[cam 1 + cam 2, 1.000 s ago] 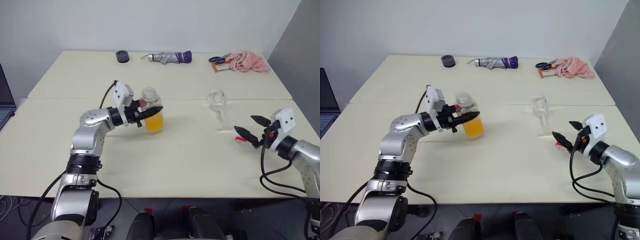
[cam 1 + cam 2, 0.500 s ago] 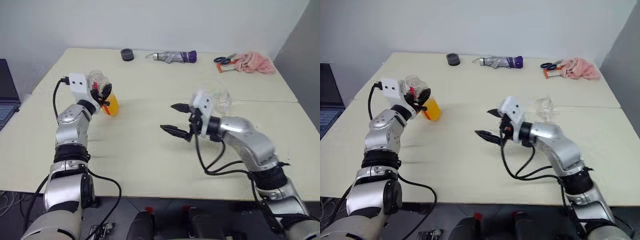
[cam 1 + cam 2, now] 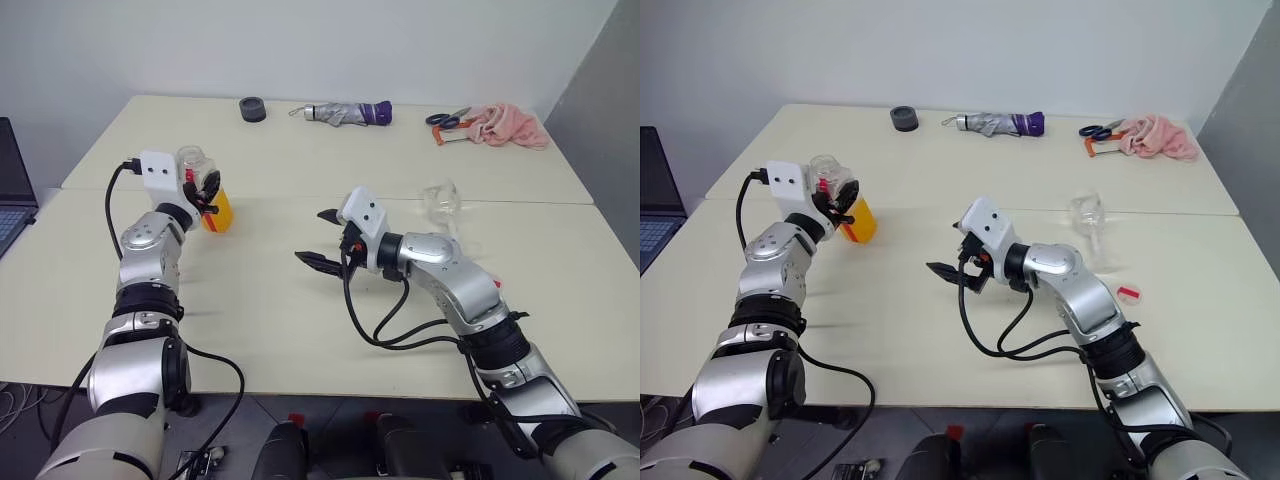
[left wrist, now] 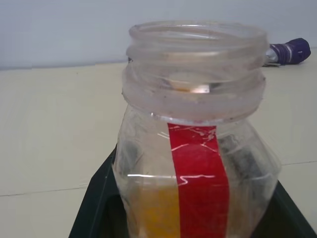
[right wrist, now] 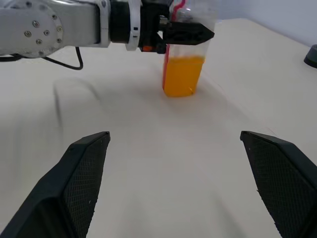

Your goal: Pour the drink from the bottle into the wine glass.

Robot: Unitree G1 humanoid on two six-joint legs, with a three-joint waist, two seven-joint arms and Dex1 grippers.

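Bottle (image 3: 203,178) uncapped, mouth bare in the left wrist view, bright orange drink (image 3: 219,211) filling only the lower part. Clamped between the shut black fingers of the left gripper (image 3: 207,190), upright, just above the table (image 3: 300,330) on the left side. Compared with a second ago, carried away from the table's middle out to the left and further from the wine glass (image 3: 438,204); over the last half second, almost no shift. Means, by judgement, a step backward for the pour: bottle and glass now well apart, with a long carry back needed before any tilt.

Right gripper (image 3: 323,240) swung from the right edge to the middle of the table, past the glass, jaws spread wide and holding nothing. Seen from this gripper, bottle at about 10 o'clock in the head view, well apart; glass at about 2 o'clock, nearer but behind the wrist rather than between the fingers. In the right wrist view, bottle dead ahead at 12 o'clock beyond the two open fingers.

Small red-and-white cap (image 3: 1128,293) lying on the table at 4 o'clock from the glass foot. Glass empty, standing upright, untouched.
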